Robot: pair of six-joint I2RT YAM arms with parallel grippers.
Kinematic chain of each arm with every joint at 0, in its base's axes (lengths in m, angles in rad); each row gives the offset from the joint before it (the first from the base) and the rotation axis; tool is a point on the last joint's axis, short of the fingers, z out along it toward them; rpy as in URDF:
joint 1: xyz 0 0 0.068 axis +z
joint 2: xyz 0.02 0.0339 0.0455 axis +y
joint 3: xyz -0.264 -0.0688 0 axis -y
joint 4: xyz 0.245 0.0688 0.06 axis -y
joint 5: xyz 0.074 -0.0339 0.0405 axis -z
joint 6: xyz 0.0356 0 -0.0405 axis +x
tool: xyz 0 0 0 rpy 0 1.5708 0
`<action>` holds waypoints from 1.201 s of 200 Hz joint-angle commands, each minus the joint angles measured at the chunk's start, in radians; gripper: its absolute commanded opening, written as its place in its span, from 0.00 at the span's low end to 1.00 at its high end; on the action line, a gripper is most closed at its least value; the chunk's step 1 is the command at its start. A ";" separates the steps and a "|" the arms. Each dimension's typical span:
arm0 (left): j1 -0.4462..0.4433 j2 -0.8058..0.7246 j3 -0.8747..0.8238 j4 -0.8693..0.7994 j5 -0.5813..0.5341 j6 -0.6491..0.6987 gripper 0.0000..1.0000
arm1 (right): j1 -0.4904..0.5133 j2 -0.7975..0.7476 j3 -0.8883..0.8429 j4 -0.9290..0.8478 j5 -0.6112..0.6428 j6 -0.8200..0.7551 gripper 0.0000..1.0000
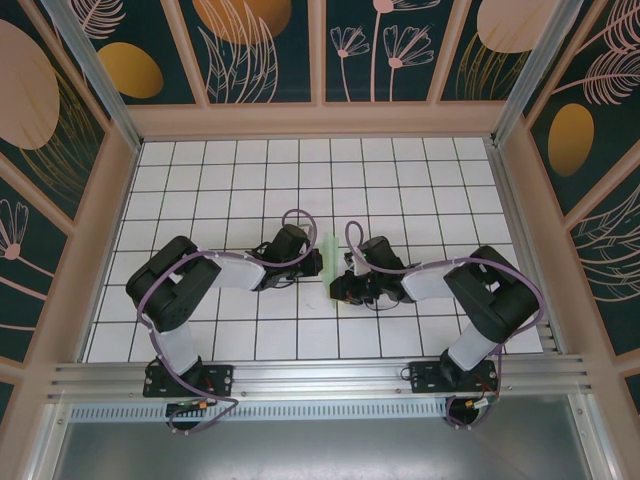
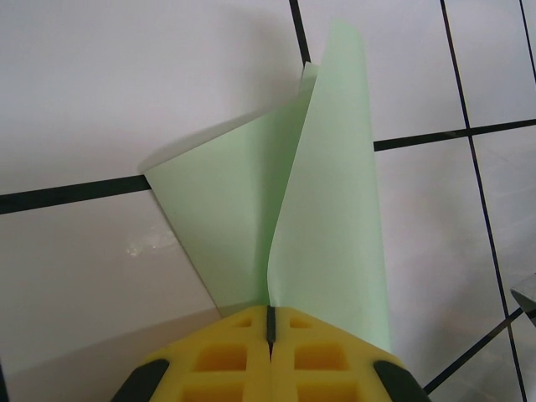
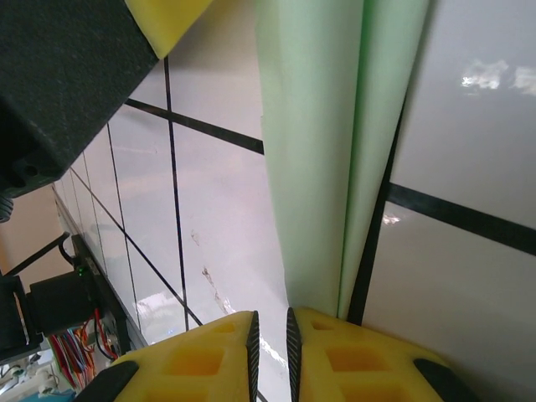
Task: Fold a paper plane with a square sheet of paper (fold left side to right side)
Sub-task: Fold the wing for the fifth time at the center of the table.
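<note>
Your left end effector (image 2: pixel 270 314) clenches the thin mint-green paper plane (image 2: pixel 331 209); whether the right end effector (image 3: pixel 270 318) grasps it, I cannot tell.

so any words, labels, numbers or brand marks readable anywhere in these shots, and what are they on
No readable text in any of the views.
green paper: blank.
table: white tiles with black grid lines, no writing.
yellow pads: unmarked.
wall panels: flower and leaf drawings, no lettering.
small board by the left arm's base: too small to read.
</note>
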 commanded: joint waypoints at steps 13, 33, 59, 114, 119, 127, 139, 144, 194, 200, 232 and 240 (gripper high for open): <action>0.026 0.025 0.028 -0.051 -0.069 0.037 0.00 | 0.011 0.067 -0.018 -0.217 0.126 -0.028 0.21; 0.027 0.019 0.034 -0.062 -0.076 0.043 0.02 | 0.010 0.074 -0.012 -0.240 0.136 -0.022 0.21; 0.029 -0.026 0.028 -0.078 -0.079 0.050 0.08 | 0.009 0.086 -0.007 -0.263 0.155 -0.013 0.21; 0.029 -0.221 -0.011 -0.117 -0.044 0.064 0.28 | 0.005 0.100 -0.006 -0.223 0.168 0.036 0.19; 0.029 -0.235 -0.015 -0.118 -0.034 0.062 0.29 | 0.004 0.100 -0.004 -0.221 0.167 0.037 0.19; 0.029 -0.256 -0.024 -0.111 -0.012 0.057 0.29 | 0.005 0.103 -0.002 -0.223 0.169 0.037 0.18; 0.029 -0.282 -0.051 -0.070 0.043 0.039 0.28 | 0.005 0.102 0.000 -0.223 0.173 0.036 0.18; 0.029 -0.289 -0.064 -0.045 0.068 0.027 0.28 | 0.005 0.102 0.000 -0.224 0.173 0.036 0.18; -0.019 -0.292 -0.123 0.100 0.185 -0.050 0.22 | 0.005 0.108 0.000 -0.224 0.177 0.035 0.18; -0.028 -0.289 -0.120 0.105 0.186 -0.053 0.21 | 0.004 0.109 0.000 -0.224 0.177 0.035 0.18; -0.065 -0.292 -0.110 0.121 0.170 -0.068 0.18 | 0.004 0.107 0.000 -0.234 0.183 0.033 0.18; -0.069 -0.291 -0.110 0.122 0.165 -0.068 0.18 | 0.005 0.105 0.000 -0.232 0.183 0.033 0.18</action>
